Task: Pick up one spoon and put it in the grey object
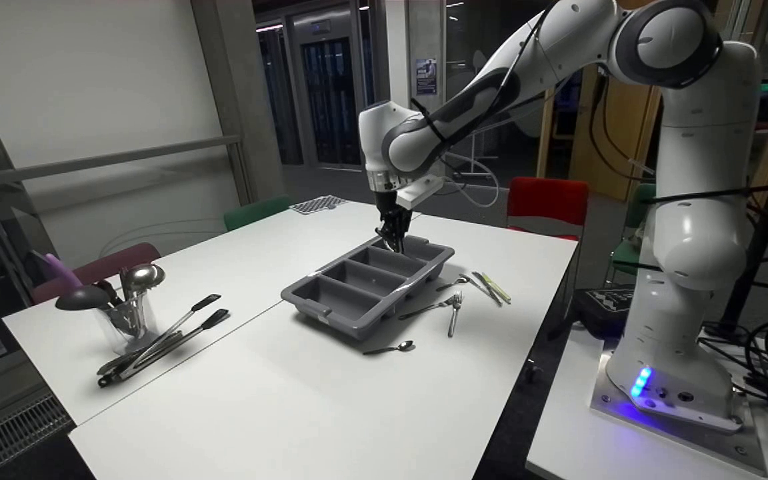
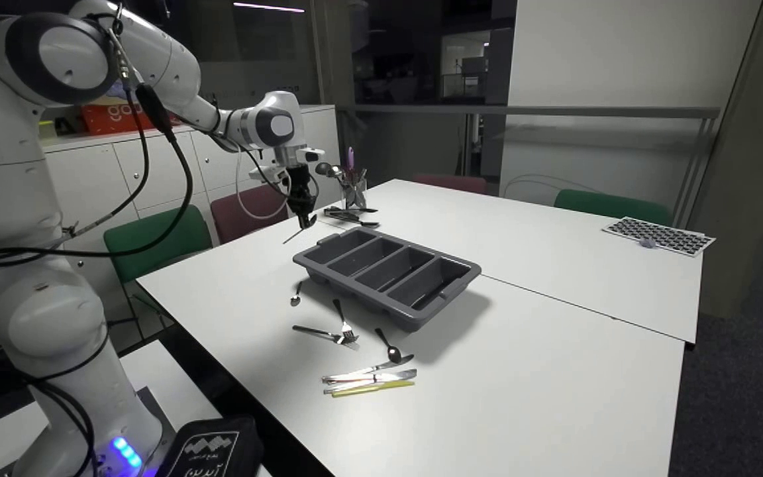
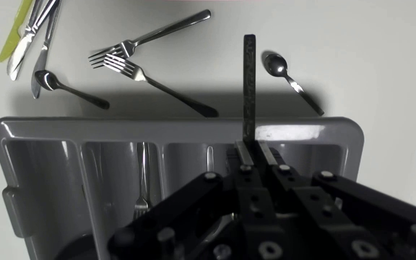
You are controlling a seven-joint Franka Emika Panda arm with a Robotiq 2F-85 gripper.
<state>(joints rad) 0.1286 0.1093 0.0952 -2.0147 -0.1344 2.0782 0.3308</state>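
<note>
My gripper [image 3: 254, 144] is shut on a dark, thin utensil handle [image 3: 249, 86], which sticks out past the fingertips. In an exterior view the held thing looks like a spoon [image 2: 294, 236], with a rounded end by the fingers [image 2: 305, 222]; the wrist view hides that end. The gripper [image 1: 394, 247] is above the dark grey tray [image 1: 357, 328], over its right-hand part in the wrist view [image 3: 121, 129]. Two spoons lie on the table beside the tray: one [image 3: 276, 65] near the tray's end, also in both exterior views [image 1: 404, 346] [image 2: 296, 298], another [image 3: 47, 80] by the knives.
Two crossed forks [image 3: 172, 30] and several knives [image 3: 24, 48] lie beside the tray. Inside it are a fork [image 3: 142, 204] and a shiny utensil [image 3: 210, 159]. Tongs [image 1: 171, 343] and a clear utensil holder [image 1: 136, 320] stand farther off. A patterned sheet [image 2: 660, 237] lies at the table's edge.
</note>
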